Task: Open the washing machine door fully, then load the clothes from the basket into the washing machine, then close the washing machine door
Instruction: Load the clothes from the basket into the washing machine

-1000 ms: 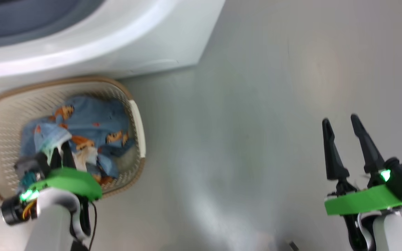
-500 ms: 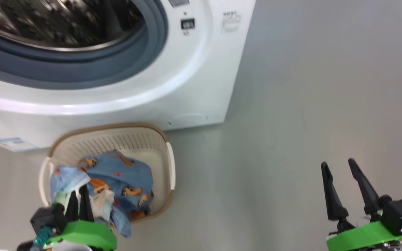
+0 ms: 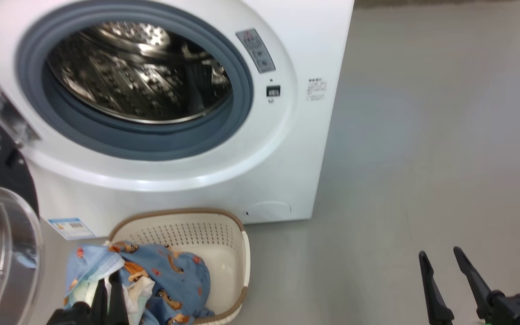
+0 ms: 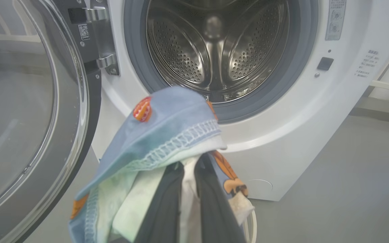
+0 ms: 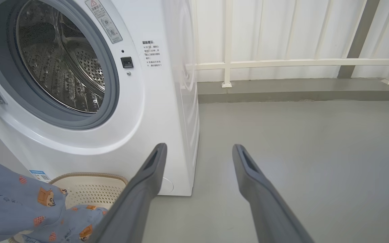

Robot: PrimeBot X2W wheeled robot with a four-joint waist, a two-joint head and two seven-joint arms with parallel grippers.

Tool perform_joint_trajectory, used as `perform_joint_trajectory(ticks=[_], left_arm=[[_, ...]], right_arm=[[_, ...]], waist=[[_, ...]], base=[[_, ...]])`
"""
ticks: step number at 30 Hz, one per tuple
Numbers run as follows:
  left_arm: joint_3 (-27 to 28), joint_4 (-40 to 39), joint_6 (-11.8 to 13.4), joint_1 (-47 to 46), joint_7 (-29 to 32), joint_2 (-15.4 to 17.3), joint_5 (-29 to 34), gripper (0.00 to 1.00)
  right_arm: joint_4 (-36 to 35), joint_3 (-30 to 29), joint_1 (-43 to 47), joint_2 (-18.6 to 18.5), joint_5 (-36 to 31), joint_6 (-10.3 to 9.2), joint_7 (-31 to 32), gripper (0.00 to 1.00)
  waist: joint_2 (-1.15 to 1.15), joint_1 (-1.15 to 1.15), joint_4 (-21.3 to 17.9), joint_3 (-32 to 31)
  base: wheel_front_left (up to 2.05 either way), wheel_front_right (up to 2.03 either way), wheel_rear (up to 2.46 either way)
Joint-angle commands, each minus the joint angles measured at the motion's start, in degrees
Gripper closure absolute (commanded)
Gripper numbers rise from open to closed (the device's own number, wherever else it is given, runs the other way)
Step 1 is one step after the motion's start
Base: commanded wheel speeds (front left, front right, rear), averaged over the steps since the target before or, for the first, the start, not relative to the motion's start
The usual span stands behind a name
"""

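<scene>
While left gripper (image 4: 190,163) pinches clothes (image 4: 167,128) — bundle raised over basket (image 3: 228,234), just before open washer (image 3: 287,158), door (image 4: 29,118) swung wide at left, right gripper (image 5: 198,148) spread wide, empty — above bare floor (image 5: 316,152)

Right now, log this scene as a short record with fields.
door: washing machine door open, swung out on the left
drum: bare steel, no cloth seen inside
left gripper: shut on the clothes, above the basket
basket: on the floor before the washing machine, clothes partly inside
right gripper: open, holding nothing
</scene>
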Motion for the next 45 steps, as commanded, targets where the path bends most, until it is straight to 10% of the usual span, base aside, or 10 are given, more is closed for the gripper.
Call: perform_joint_trajectory(ticks=[1, 26, 45], left_arm=[[1.8, -2.2, 0.6, -0.2, -0.5, 0.7, 0.9, 1.00], [1.4, -15.5, 0.4, 6.1, -0.5, 0.7, 5.3, 1.00], [3.7, -9.1, -1.3, -9.9, -0.5, 1.0, 5.4, 1.00]], right_arm=[[-1.5, 1.1, 0.1, -0.3, -0.3, 0.09, -0.4, 0.00], [-2.3, 1.4, 1.9, -0.3, -0.4, 0.09, -0.4, 0.00], [-1.7, 3.0, -3.3, -0.3, 4.7, 0.09, -0.4, 0.00]], waist=[[0.00, 0.00, 1.6, -3.7], [0.00, 0.00, 0.7, -6.5], [0.00, 0.00, -6.1, 3.8]], base=[[0.00, 0.00, 0.00], [0.00, 0.00, 0.00], [0.00, 0.00, 0.00]])
